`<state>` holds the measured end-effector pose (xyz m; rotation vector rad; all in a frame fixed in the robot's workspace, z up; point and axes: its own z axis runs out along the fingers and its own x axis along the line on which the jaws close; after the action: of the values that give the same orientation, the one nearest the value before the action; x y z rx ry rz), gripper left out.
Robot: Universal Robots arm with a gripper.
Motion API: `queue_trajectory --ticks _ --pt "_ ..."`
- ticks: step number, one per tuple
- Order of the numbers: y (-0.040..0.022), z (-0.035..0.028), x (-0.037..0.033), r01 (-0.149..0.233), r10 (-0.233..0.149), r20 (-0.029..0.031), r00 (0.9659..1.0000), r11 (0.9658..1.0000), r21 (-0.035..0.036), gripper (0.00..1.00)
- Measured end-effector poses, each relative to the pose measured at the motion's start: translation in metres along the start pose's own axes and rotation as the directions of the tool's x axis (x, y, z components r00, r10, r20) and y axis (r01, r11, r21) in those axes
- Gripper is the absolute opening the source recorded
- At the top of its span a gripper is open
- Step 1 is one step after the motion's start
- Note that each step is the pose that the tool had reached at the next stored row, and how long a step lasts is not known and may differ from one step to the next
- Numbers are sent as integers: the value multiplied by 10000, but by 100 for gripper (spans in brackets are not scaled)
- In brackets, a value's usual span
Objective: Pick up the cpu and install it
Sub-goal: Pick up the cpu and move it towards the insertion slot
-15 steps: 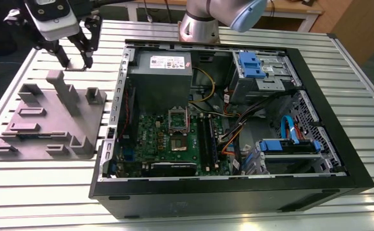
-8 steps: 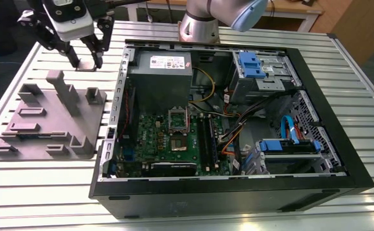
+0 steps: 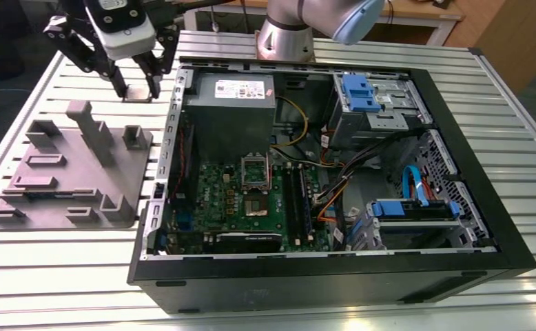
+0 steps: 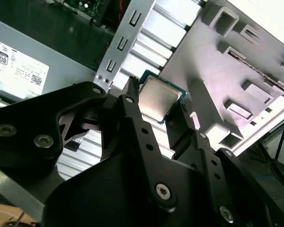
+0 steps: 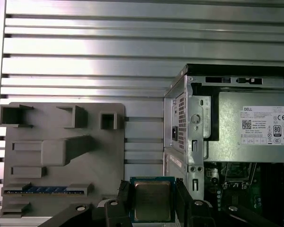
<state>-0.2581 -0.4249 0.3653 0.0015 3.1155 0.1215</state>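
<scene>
open case (image 3: pixel 452 207) lies on a slatted table (image 3: pixel 526 138) — inside: green board (image 3: pixel 249 200), grey power supply (image 3: pixel 235 103) at the far end, blue drive brackets (image 3: pixel 360 93) toward the exterior view's right. dark socket (image 3: pixel 254 205) sits on the board, well apart from the cpu (image 4: pixel 158 99).

grey tray (image 3: pixel 56 207) lies beside the case on the exterior view's left. in the first wrist view a blue strip (image 5: pixel 47 189) lies in one of its slots.

gripper (image 3: pixel 138 93) hangs over the far end of the gap between tray and case — fingers (image 4: pixel 132 101) clamped on two opposite edges of the cpu, metal top toward both wrist cameras. bare slats lie below it. the case wall (image 3: pixel 178 89) is just beside, and the tray's far edge is near.
</scene>
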Motion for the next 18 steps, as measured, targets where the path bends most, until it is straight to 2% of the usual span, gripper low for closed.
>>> queue_trajectory --ticks 18 --pt "0 11 -418 -1 1 0 10000 10000 0 47"
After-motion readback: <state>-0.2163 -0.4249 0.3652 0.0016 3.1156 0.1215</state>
